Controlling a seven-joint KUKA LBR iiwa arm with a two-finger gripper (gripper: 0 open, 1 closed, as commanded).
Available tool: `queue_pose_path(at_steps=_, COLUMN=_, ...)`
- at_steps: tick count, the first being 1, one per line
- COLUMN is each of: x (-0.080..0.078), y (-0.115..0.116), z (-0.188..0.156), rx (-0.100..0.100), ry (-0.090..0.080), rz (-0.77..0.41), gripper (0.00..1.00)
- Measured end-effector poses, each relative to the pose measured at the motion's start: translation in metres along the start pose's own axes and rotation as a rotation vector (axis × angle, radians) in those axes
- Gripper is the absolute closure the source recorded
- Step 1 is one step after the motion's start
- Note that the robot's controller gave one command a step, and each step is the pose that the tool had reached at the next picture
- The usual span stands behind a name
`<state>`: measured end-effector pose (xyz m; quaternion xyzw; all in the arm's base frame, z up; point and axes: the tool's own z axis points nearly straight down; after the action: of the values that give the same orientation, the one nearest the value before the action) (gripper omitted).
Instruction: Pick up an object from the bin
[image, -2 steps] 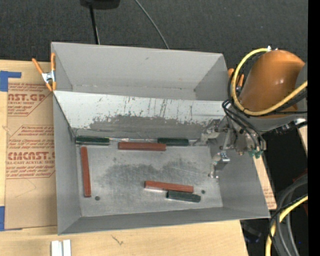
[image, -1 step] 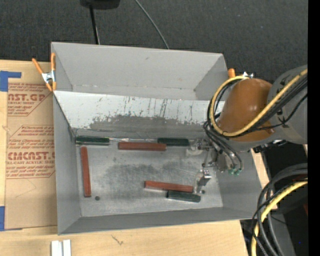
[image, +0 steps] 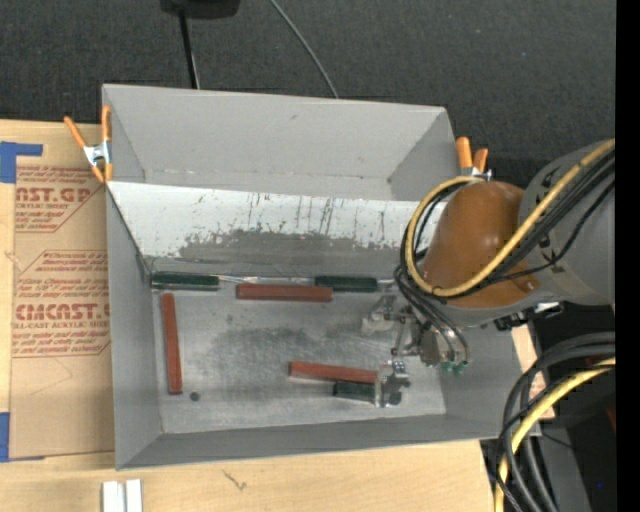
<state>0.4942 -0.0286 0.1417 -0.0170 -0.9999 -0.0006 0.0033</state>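
My gripper (image: 393, 386) is low in the bin's front right corner, under the orange wrist cover. Its tip is at the right end of a short dark green stick (image: 351, 390) lying flat on the floor. A red-brown stick (image: 328, 372) lies just behind the green one, touching it and running left. Whether the gripper has hold of either stick is not visible.
A brown stick (image: 284, 292) lies along the back wall between two dark green sticks (image: 185, 282) (image: 346, 284). A red stick (image: 173, 343) lies lengthwise by the left wall, with a small dark speck (image: 194, 396) near its front end. The arm and cables crowd the right side.
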Motion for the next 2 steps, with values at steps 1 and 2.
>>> queue_pose_path(at_steps=1, x=-0.008, y=0.011, z=-0.004, rx=0.002, ry=-0.009, rz=-0.056, gripper=0.0)
queue_pose_path(at_steps=2, x=-0.008, y=0.024, z=0.053, rx=0.0, ry=-0.01, rz=0.048, gripper=0.0)
